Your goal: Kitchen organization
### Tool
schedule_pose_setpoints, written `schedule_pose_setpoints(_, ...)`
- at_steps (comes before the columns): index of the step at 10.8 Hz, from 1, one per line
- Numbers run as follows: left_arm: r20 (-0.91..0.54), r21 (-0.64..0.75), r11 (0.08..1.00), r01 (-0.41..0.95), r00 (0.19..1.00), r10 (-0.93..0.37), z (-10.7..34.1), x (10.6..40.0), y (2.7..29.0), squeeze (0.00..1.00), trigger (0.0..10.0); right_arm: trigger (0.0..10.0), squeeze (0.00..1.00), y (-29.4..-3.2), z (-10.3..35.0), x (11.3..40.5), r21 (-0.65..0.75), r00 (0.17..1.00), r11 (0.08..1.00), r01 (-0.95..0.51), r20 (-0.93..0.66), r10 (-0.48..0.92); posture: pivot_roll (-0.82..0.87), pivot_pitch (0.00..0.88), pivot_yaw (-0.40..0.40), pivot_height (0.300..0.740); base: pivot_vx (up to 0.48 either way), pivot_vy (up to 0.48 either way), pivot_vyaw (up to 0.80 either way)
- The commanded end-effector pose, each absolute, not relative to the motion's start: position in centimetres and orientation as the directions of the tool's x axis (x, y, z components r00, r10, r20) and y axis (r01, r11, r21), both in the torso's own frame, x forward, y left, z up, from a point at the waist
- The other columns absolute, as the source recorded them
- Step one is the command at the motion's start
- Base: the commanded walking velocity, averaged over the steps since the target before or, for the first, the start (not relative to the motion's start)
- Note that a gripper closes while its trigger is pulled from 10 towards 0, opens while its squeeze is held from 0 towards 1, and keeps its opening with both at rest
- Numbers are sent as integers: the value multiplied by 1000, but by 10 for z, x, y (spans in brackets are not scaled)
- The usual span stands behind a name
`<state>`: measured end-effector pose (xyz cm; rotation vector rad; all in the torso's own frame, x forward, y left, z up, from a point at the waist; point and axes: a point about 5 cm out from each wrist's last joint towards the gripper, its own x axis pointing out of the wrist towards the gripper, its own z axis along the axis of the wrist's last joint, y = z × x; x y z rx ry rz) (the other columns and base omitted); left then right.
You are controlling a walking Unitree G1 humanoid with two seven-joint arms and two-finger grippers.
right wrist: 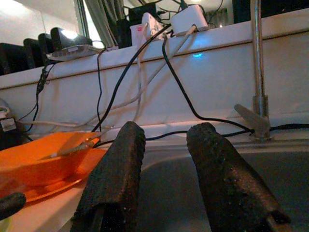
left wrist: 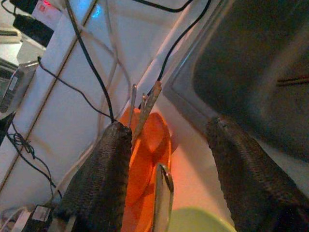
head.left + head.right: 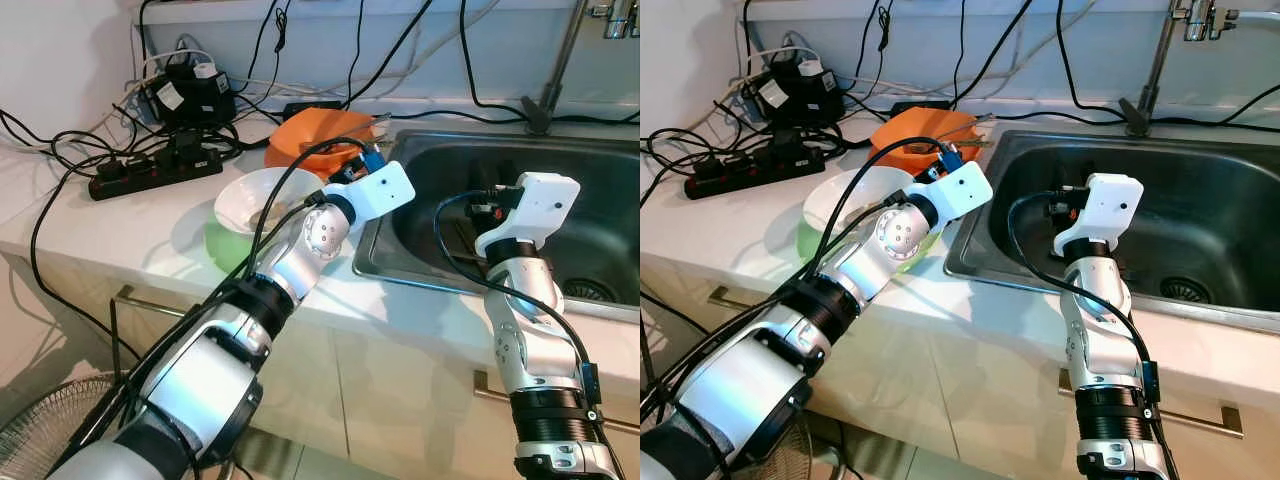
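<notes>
A white countertop [image 3: 120, 225] is seen with a stainless steel sink basin [image 3: 600, 190] set into it on the right. Beside the sink's left rim a white round bowl [image 3: 250, 195] is stacked on a light green plate [image 3: 222, 248], and just behind them an orange plastic dish [image 3: 310, 135] is found, with utensils [image 2: 145, 108] resting in it — their handles pointing right, toward the sink. The left gripper [image 2: 166, 164] is held over the counter edge between the orange dish and the sink; its two fingers [image 2: 104, 179] are spread wide apart and nothing is gripped. The right gripper [image 1: 166, 169] is poised above the sink basin, aimed toward the back wall and the faucet base [image 1: 253, 116] — its fingers are parted with an empty gap between them. A black power strip [image 3: 150, 170] and tangled black cables [image 3: 60, 150] are spread at the counter's back left.
</notes>
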<state>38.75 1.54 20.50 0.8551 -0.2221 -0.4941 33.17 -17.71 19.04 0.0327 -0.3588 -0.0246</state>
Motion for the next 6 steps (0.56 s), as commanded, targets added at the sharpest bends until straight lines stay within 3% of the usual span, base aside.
schedule_pose_setpoints(1, -7, 778, 552, 300, 883, -470, 209, 392, 20, 0, 10000, 10000, 0, -174, 196, 335, 34, 930, 999, 10, 366, -22, 27, 0, 144, 740, 0, 0, 0)
schedule_pose_setpoints(4, -31, 778, 558, 288, 905, -423, 206, 397, 26, 0, 10000, 10000, 0, -174, 195, 335, 34, 931, 999, 10, 365, -22, 21, 0, 148, 740, 0, 0, 0)
schedule_pose_setpoints(5, -33, 776, 561, 288, 907, -420, 206, 398, 27, 0, 3529, 10000, 0, -175, 196, 335, 34, 930, 999, 12, 367, -24, 18, 0, 150, 740, 0, 0, 0)
schedule_pose_setpoints(6, -31, 770, 568, 290, 907, -421, 205, 398, 27, 0, 0, 10000, 0, -175, 196, 335, 33, 930, 999, 13, 368, -24, 18, 0, 150, 740, 0, 0, 0)
